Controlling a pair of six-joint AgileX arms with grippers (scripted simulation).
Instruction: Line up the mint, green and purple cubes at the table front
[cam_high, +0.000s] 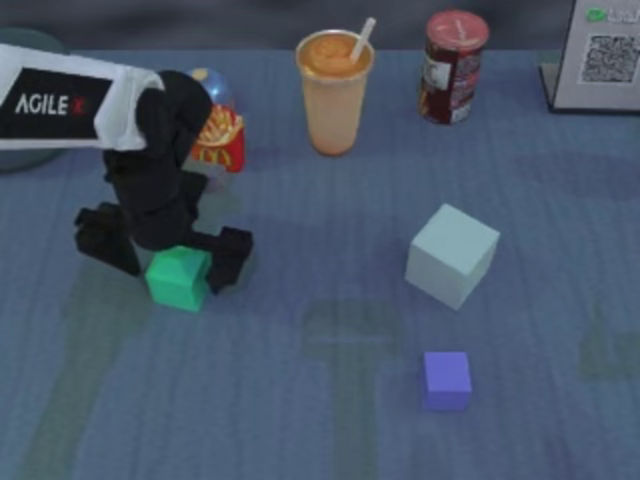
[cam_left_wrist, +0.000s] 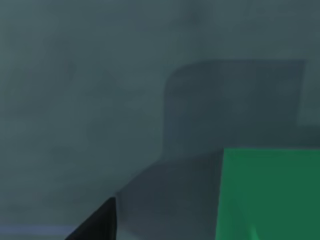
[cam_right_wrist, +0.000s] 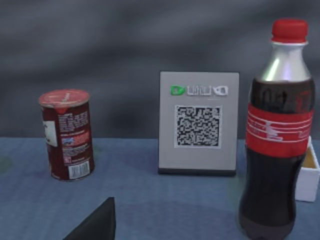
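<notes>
My left pincer (cam_high: 178, 262) straddles the green cube (cam_high: 179, 278), fingers apart, set to clamp. From it, mint cube (cam_high: 452, 255) and purple cube (cam_high: 446, 380) lie well right on the worktop (cam_high: 300, 400).

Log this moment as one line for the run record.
left gripper: straddling green cube, fingers open | right arm: out of top view | mint cube, purple cube: untouched, right side | line-up: not done
</notes>
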